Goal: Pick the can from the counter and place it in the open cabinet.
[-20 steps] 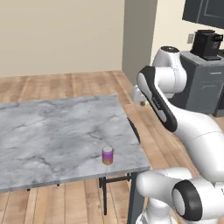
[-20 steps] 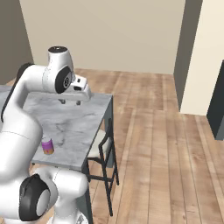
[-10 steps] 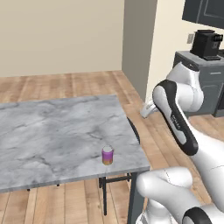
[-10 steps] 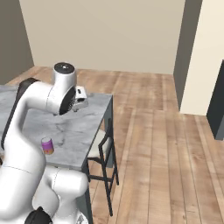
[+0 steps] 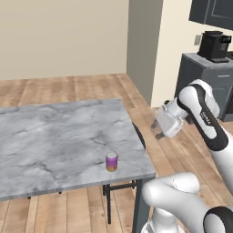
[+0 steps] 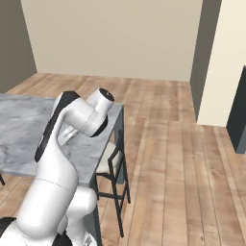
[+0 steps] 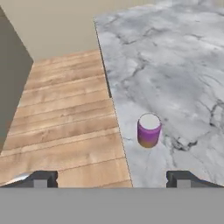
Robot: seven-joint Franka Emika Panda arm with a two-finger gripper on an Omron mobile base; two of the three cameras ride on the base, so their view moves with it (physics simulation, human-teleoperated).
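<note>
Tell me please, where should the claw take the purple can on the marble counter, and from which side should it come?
Grip the can around the middle of its round body, fingers on opposite sides. It stands upright near the counter edge with bare marble all around, so coming down from above or in from the near edge both look workable. The claw is open, with the can well beyond its fingertips in the hand view.

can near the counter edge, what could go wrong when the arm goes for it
1. The can stands upright close to the counter's edge; a sideways nudge could tip it or push it off onto the wood floor.
2. The open tool sits off the counter's side, not over the can, so a low approach might clip the slab edge.
</note>
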